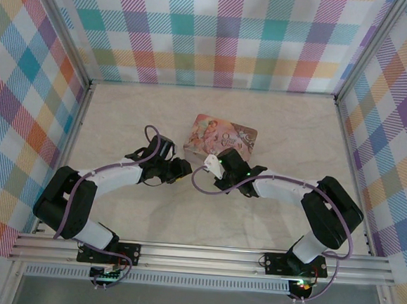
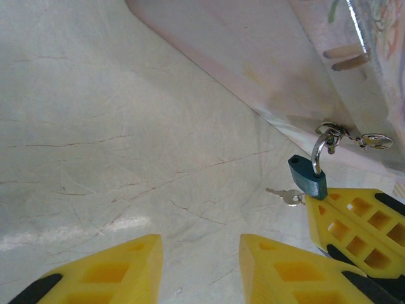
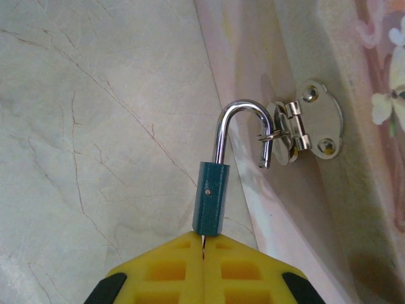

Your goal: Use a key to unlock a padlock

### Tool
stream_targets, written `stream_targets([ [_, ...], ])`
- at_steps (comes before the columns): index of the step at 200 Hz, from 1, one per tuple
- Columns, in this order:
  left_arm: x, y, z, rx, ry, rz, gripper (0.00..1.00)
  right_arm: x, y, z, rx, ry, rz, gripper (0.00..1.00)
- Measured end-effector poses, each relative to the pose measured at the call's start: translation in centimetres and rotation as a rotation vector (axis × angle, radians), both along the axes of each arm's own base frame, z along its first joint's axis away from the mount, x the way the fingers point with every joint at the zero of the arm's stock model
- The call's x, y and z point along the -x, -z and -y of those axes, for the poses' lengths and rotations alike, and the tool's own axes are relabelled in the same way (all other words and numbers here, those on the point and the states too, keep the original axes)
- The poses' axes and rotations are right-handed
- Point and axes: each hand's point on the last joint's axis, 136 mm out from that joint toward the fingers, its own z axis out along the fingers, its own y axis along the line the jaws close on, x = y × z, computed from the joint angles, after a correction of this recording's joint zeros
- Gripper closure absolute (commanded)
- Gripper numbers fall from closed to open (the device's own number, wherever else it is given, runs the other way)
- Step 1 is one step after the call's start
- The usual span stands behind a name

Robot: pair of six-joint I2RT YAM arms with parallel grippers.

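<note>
A small blue padlock (image 3: 210, 197) hangs by its silver shackle (image 3: 240, 111) from the hasp (image 3: 304, 130) on the side of a floral box (image 1: 222, 136). The shackle's free end is out of the body. My right gripper (image 3: 204, 244) is shut just below the padlock's base, on a thin key blade (image 3: 203, 240) that goes up into it. In the left wrist view the padlock (image 2: 308, 178) sits on the right fingers (image 2: 354, 228), and a spare key (image 2: 286, 195) dangles beside them. My left gripper (image 2: 199, 266) stands open over bare table, left of the padlock.
The box wall (image 2: 266, 57) runs across the table just beyond both grippers. Marbled tabletop (image 2: 95, 126) spreads to the left. Checked walls (image 1: 24, 96) enclose the workspace.
</note>
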Motion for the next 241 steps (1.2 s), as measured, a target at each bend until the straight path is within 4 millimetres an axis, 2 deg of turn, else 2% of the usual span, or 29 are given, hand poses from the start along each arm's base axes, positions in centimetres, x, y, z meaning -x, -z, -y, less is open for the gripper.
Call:
stream_targets([
  [156,0.0,0.0,0.0,0.0,0.0,0.0,0.63,-1.0,-0.1,-0.1,0.064,-0.08,0.092,1.0],
  [241,0.0,0.1,0.0,-0.002,0.001,-0.003,0.63,-0.9,-0.2,-0.6,0.069,-0.106,0.113,1.0],
])
